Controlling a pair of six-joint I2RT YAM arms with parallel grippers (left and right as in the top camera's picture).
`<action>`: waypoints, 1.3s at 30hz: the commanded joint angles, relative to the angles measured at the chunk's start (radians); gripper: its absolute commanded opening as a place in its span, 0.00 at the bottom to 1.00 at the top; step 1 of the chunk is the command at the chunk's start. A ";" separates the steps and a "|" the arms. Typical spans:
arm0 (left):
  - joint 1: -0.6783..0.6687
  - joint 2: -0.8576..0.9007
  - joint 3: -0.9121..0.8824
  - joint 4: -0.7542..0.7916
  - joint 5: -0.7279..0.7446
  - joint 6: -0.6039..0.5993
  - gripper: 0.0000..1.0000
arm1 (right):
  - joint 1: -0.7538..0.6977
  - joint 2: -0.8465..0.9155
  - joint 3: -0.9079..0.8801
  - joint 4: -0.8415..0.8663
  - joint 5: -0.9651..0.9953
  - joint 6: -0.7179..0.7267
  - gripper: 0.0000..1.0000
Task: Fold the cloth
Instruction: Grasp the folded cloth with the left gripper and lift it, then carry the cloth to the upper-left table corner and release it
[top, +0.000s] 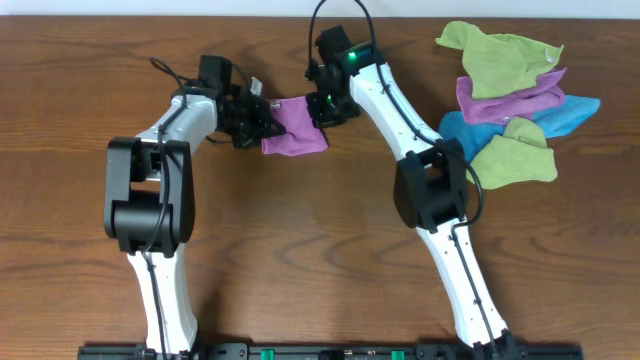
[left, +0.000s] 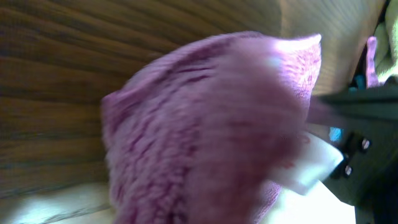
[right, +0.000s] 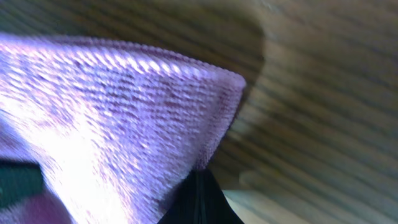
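The purple cloth (top: 296, 128) lies bunched and partly folded at the back middle of the table, between my two grippers. My left gripper (top: 262, 118) is at its left edge; the left wrist view is filled by the cloth (left: 205, 124) and its white tag (left: 314, 163), and a dark finger shows at the right edge there. My right gripper (top: 322, 108) is at the cloth's right edge. In the right wrist view its dark fingers (right: 199, 199) are shut on a fold of the cloth (right: 112, 118), lifting it off the wood.
A pile of green, purple and blue cloths (top: 510, 90) lies at the back right. The right arm (top: 430, 180) reaches diagonally over the table's middle. The left arm (top: 150, 190) stands at the left.
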 joint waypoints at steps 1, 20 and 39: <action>0.050 0.010 -0.006 0.001 -0.003 -0.004 0.06 | -0.043 -0.019 0.005 -0.031 0.066 0.010 0.01; 0.422 -0.113 0.089 0.439 -0.231 -0.522 0.06 | -0.118 -0.320 0.005 -0.122 0.111 -0.016 0.01; 0.475 0.221 0.286 0.727 -0.305 -0.699 0.06 | -0.089 -0.335 0.005 -0.161 0.110 -0.012 0.01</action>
